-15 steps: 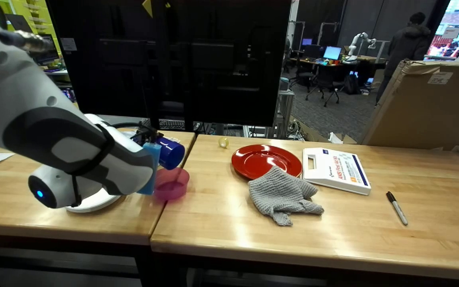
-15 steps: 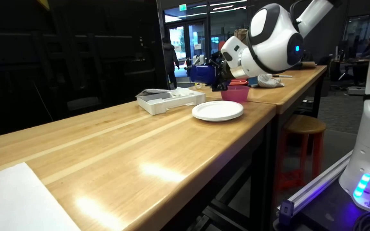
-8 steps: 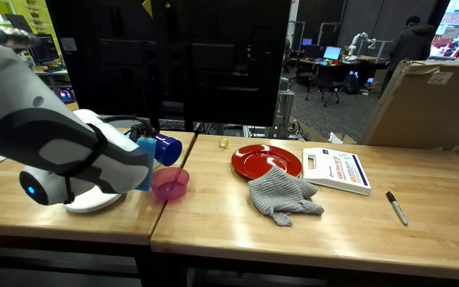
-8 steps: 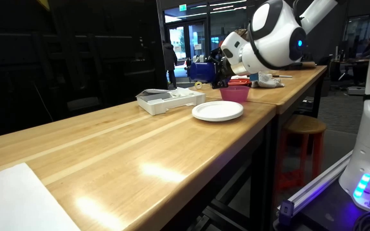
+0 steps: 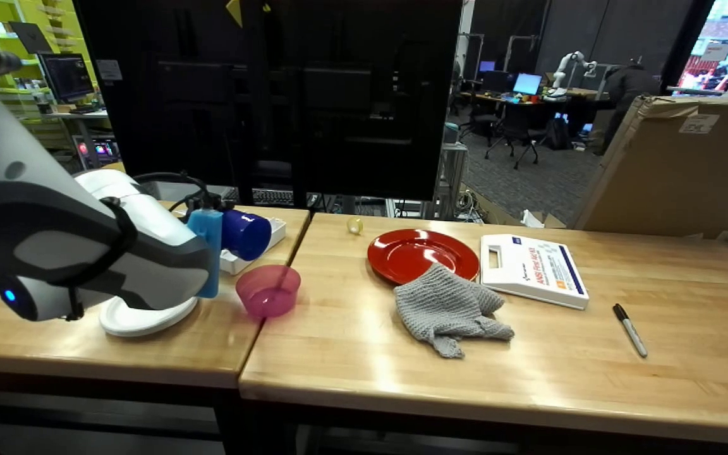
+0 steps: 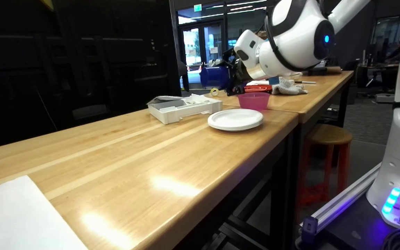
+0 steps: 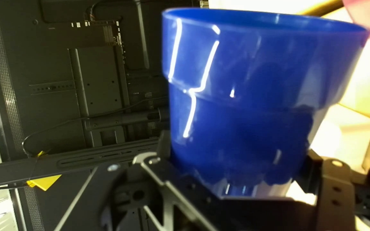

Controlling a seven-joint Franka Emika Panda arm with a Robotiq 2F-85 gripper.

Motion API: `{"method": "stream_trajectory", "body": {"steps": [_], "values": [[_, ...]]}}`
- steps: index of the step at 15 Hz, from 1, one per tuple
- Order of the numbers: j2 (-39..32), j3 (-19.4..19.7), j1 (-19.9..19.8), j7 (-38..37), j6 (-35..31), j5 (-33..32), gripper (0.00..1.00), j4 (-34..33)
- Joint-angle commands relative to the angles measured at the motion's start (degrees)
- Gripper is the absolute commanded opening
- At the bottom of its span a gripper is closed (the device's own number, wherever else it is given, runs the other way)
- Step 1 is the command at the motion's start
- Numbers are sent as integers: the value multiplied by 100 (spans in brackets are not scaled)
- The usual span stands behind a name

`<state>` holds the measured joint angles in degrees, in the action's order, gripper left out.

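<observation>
Wrist view, table [image 7: 369, 88]: lower than the blue cup [image 7: 252, 80].
Gripper [image 7: 239, 157]: clamped around the cup's narrow end.
Blue cup: held sideways in midair, mouth pointing outward; probably light, stiff, slick plastic.
Wall [image 7: 236, 131]: the narrow stretch behind the step [image 7: 191, 92] should grip best.
Rim [image 7: 262, 31]: likely thin, better not squeezed.

Glossy blue cup [image 7: 246, 106], sideways, midair

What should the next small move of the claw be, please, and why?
I would perhaps turn the claw a little, bringing the blue cup upright before lowering it. In both exterior views the gripped cup lies roughly sideways above the table, so its side might land first; the pink bowl and white tray stand nearby.
</observation>
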<state>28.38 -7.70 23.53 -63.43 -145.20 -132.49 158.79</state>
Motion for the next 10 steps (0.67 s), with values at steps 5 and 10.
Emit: {"method": "stream_trajectory", "body": {"steps": [5,10], "values": [[156,-216,-86,-222,-233,2,58,29],[85,-143,-48,-873,-440,-238,58,3]]}}
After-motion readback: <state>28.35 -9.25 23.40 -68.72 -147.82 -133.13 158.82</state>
